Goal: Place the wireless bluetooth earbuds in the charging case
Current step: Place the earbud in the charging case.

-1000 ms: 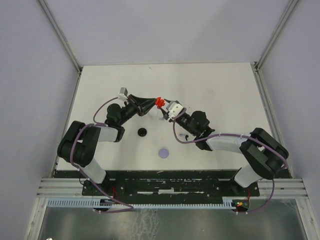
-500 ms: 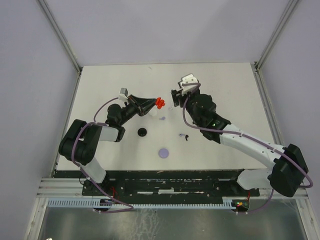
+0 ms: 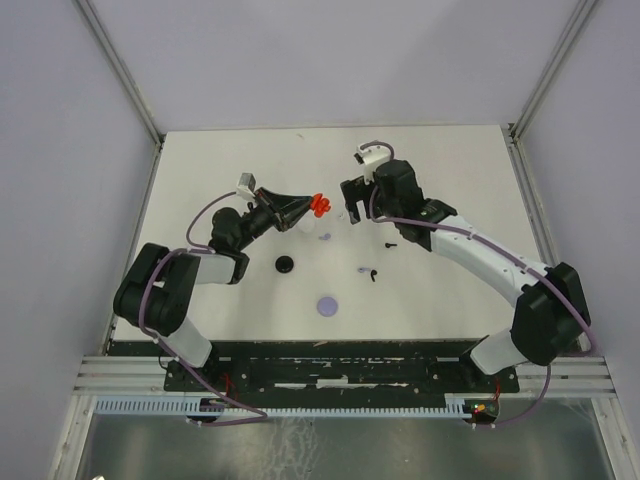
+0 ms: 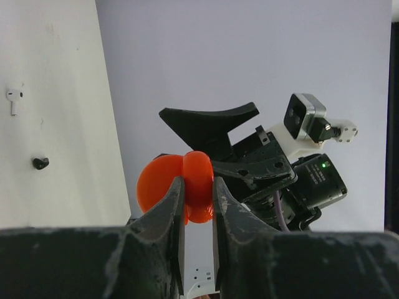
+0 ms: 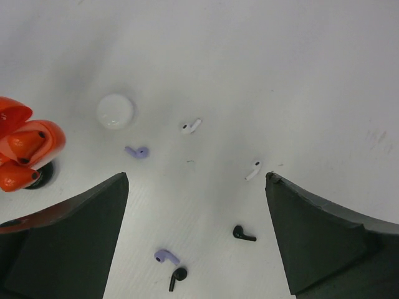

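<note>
- On your left, the left gripper [image 4: 196, 187] is clamped on the red case [image 4: 161, 184]. It pinches the case between both fingers and holds it off the table [image 3: 200, 170] with the lid swung open.
- In the right wrist view, two red buds [image 5: 28, 142] appear to sit in that case's sockets. I judge the red pair not done yet, as one bud still sticks out of the case.
- Just right of the case in the top view is the right gripper [image 3: 350, 203]. Its fingers are spread wide and hold nothing, and it is near the case but apart from it.
- Six more buds are left to do, all loose on the table, and the open fingers touch none of them.
- In the right wrist view, from the left, one lavender bud [image 5: 137, 151] lies nearest the red case.
- A second lavender bud [image 5: 165, 255] lies just beside a black bud [image 5: 176, 278].
- Next come a white bud [image 5: 191, 126], another black bud [image 5: 244, 234] and another white bud [image 5: 252, 170].
- A white round disc [image 5: 115, 111] lies on the table near the red case.
- A black disc [image 3: 285, 264] and a lavender disc [image 3: 327, 306] sit closer to the arm bases. If these discs are the matching cases, none looks open yet.
</note>
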